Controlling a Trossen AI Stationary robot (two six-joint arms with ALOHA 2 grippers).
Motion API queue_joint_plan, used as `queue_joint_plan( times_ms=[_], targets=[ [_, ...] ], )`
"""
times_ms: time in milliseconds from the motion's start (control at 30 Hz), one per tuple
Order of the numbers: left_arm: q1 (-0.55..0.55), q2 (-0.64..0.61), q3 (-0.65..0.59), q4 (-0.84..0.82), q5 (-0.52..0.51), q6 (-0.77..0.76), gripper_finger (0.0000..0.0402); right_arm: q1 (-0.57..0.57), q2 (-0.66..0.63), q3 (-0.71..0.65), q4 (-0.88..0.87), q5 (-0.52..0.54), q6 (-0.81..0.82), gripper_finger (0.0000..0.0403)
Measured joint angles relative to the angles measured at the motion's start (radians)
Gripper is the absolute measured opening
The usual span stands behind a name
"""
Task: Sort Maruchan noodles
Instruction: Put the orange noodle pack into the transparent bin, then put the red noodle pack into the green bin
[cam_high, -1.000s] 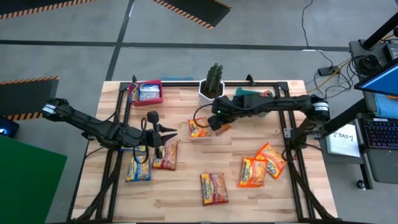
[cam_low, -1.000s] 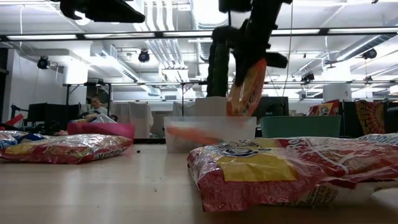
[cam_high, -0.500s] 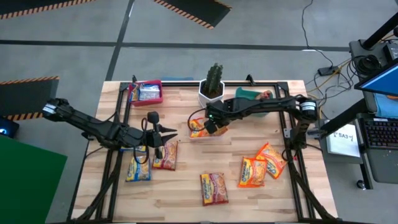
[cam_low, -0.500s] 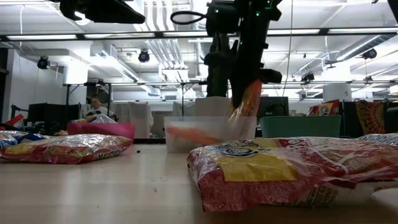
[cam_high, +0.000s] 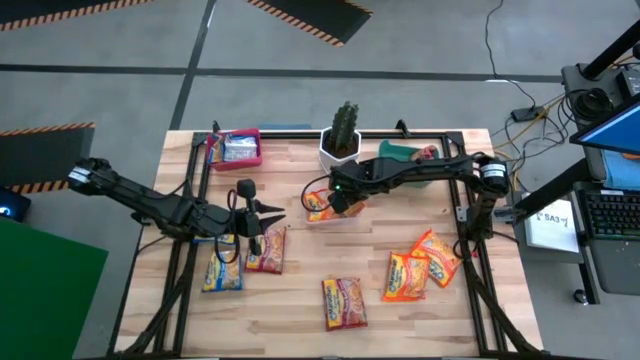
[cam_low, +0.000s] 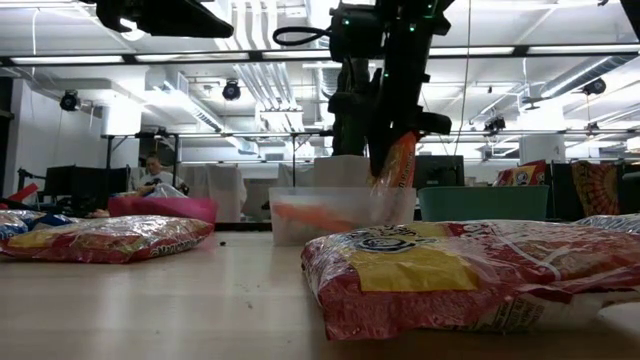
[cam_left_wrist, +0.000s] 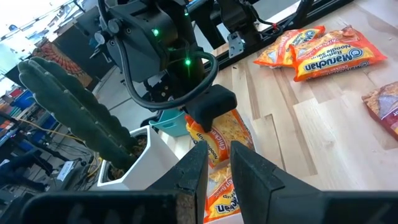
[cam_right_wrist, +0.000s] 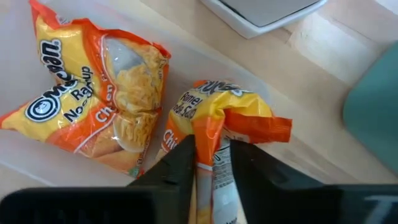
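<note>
My right gripper (cam_high: 343, 198) is opening around an orange Maruchan packet (cam_right_wrist: 214, 118) above the clear bin (cam_low: 340, 212) in the middle of the table. A second orange packet (cam_right_wrist: 93, 106) lies flat in that bin. My left gripper (cam_left_wrist: 219, 163) hovers open, with a narrow gap, above two packets (cam_high: 222, 268) (cam_high: 265, 250) lying flat at the table's left. Three more packets (cam_high: 343, 302) (cam_high: 407, 275) (cam_high: 437, 255) lie flat near the front and right. In the low view a red-and-yellow packet (cam_low: 470, 275) fills the foreground. My right gripper has the orange packet's crimped end seam (cam_right_wrist: 208, 144) loose between its two parted fingers, coming from above and pointing down. The packet stands upright below the fingers (cam_low: 397, 160). Its lower end dips behind the clear bin's wall.
A red bin (cam_high: 237, 148) holding packets stands at the far left, and a teal bin (cam_high: 405, 155) at the far right. A cactus in a white pot (cam_high: 342, 140) stands just behind the clear bin. Bare wood lies between the bins and the front packets.
My right gripper has moved a little down, lowering the hanging orange packet's bottom end into the clear bin. The left arm has kept still.
</note>
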Motion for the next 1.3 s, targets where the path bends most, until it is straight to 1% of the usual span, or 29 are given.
queue_joint_plan(
  times_ms=[167, 300, 467, 600, 733, 900, 967, 1133, 1300],
  targets=[
    [0.000, 0.000, 0.000, 0.000, 0.000, 0.000, 0.0052, 0.000, -0.010, 0.000, 0.000, -0.002, 0.000, 0.0151],
    [0.000, 0.000, 0.000, 0.000, 0.000, -0.013, 0.0052, 0.000, -0.044, 0.000, -0.017, -0.035, 0.000, 0.0179],
    [0.000, 0.000, 0.000, 0.000, 0.000, -0.032, 0.0052, 0.003, -0.117, 0.000, -0.050, -0.097, 0.000, 0.0193],
    [0.000, 0.000, 0.001, -0.004, 0.000, -0.054, 0.0052, 0.043, -0.182, 0.000, -0.084, -0.103, -0.001, 0.0193],
    [0.000, 0.003, 0.001, -0.025, 0.000, -0.092, 0.0052, 0.130, -0.238, -0.009, -0.095, -0.084, -0.014, 0.0189],
    [0.000, 0.003, 0.001, -0.047, 0.000, -0.133, 0.0052, 0.299, -0.263, -0.048, -0.072, 0.007, 0.000, 0.0181],
    [0.000, 0.003, 0.001, -0.048, 0.000, -0.149, 0.0052, 0.365, -0.260, -0.072, -0.043, 0.022, 0.020, 0.0177],
    [0.000, 0.019, 0.001, -0.048, 0.000, -0.199, 0.0052, 0.507, -0.232, -0.151, 0.126, 0.005, 0.003, 0.0164],
    [-0.002, 0.057, 0.001, -0.081, 0.007, -0.343, 0.0052, 0.611, -0.180, -0.190, 0.268, -0.016, -0.019, 0.0142]
  ],
)
